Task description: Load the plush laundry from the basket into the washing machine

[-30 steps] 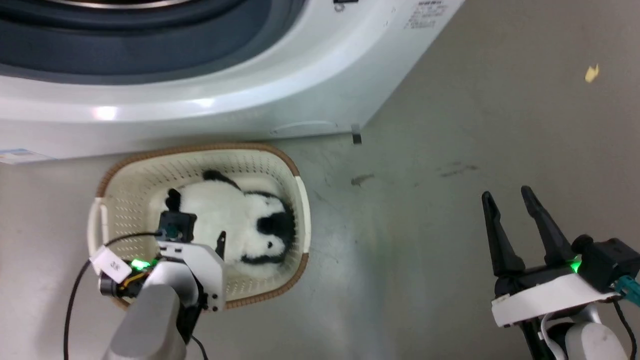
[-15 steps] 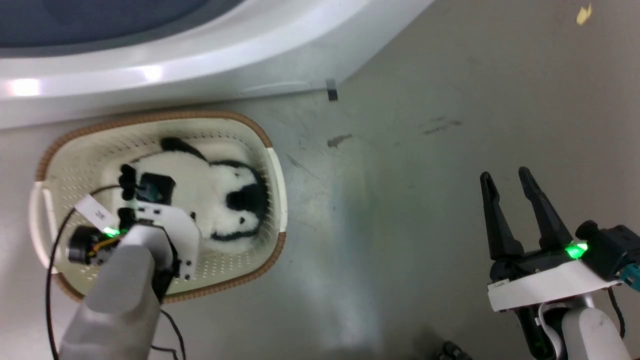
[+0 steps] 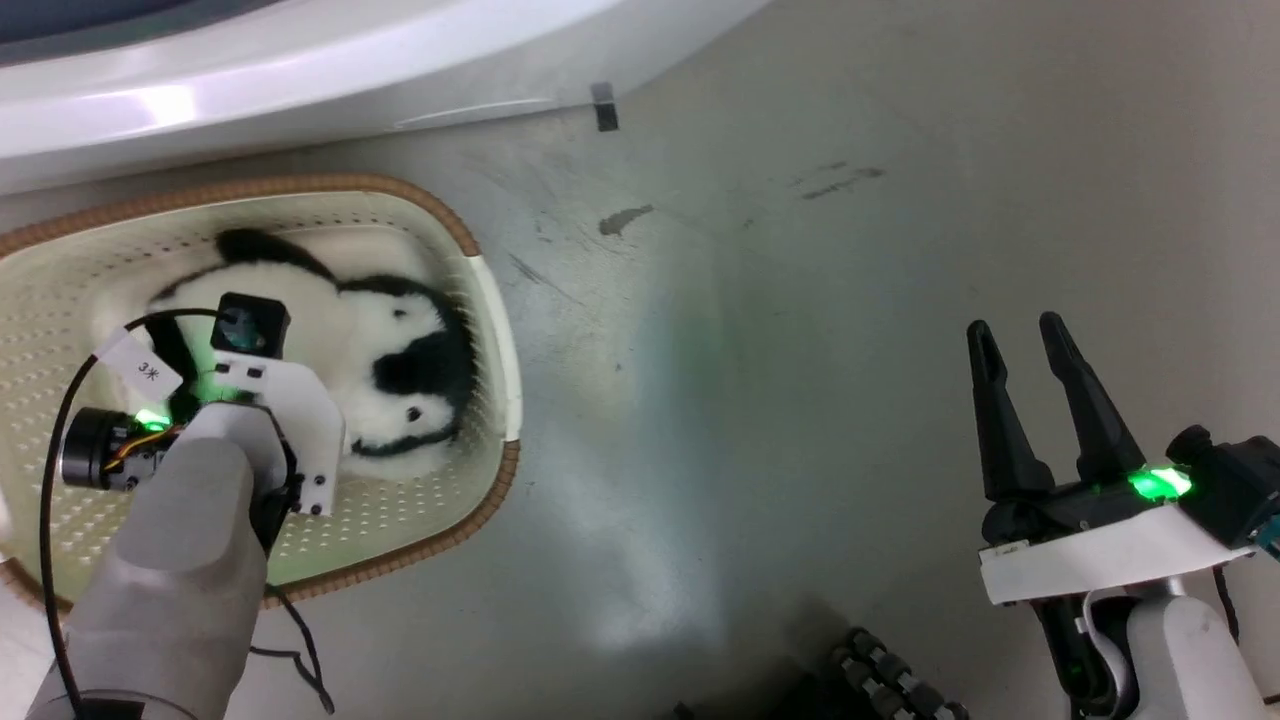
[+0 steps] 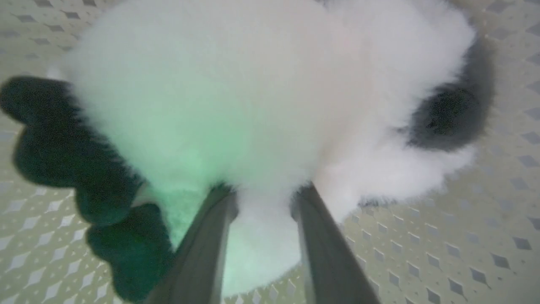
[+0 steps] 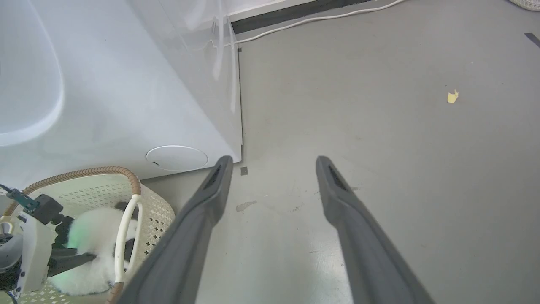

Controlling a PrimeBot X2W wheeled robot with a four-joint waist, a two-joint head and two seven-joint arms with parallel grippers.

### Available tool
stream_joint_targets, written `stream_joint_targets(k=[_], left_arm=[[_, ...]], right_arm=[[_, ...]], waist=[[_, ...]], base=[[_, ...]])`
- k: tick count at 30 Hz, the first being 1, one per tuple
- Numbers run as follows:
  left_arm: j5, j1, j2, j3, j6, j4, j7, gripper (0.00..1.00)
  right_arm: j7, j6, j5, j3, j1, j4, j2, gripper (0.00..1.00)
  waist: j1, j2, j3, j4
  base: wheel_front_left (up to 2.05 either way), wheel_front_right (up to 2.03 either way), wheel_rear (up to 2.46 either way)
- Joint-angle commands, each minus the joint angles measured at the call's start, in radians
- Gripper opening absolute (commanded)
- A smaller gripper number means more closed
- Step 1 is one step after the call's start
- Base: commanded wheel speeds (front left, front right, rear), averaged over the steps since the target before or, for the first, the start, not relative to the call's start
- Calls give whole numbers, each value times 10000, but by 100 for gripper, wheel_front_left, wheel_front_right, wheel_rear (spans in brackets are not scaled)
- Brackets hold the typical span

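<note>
- Early stage, by the look of it: plush laundry point(image 3: 365, 330) lying inside the basket point(image 3: 497, 330), neither lifted nor loaded.
- Basket set on the floor point(image 3: 750, 350), just beside the front of the washing machine point(image 3: 300, 70); drum opening almost wholly out of frame, so no telling how the door stands.
- Left end effector point(image 4: 263, 192) down inside the basket, fingers parted with a tuft of white fur between them, tips pressed into the body near a black limb point(image 4: 63, 143); no clear clamp to be seen, so taken as half open, closing and at the point of grasping.
- Right end effector point(image 3: 1014, 330) well apart from the basket, over bare floor, fingers spread, holding nothing.
- Left to do, as judged: closing on the fur, lifting clear of the basket, carrying up to the drum, letting go inside.
</note>
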Motion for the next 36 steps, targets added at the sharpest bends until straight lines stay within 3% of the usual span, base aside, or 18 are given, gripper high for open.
stream_joint_targets(k=[1,12,25,32,36], left_arm=[[-91,-95,55,-105,-86,362,97,0],[-775,262,-225,-241,-76,1466,-1220,0],[-1546,2156,-1342,-226,-569,1815,-3875,0],[-1790,3534,-1727,-228,-773,739,-4607,0],[-1913,4745,-1918,234,-565,-1521,-4630,0]], right_arm=[[-90,-8,136,-44,-199,49,41,100],[-320,-9,46,-395,58,351,46,100],[-408,-9,-1386,-929,1365,347,47,100],[-408,-9,-1781,-965,2181,390,47,100],[-408,-9,-1822,-1160,2730,381,47,100]], waist=[[0,-1,75,-80],[0,-1,-829,-35],[0,-1,-4317,1226],[0,-1,-5979,2088],[0,-1,-6808,2545]], base=[[0,0,0],[0,0,0],[0,0,0],[0,0,0],[0,0,0]])
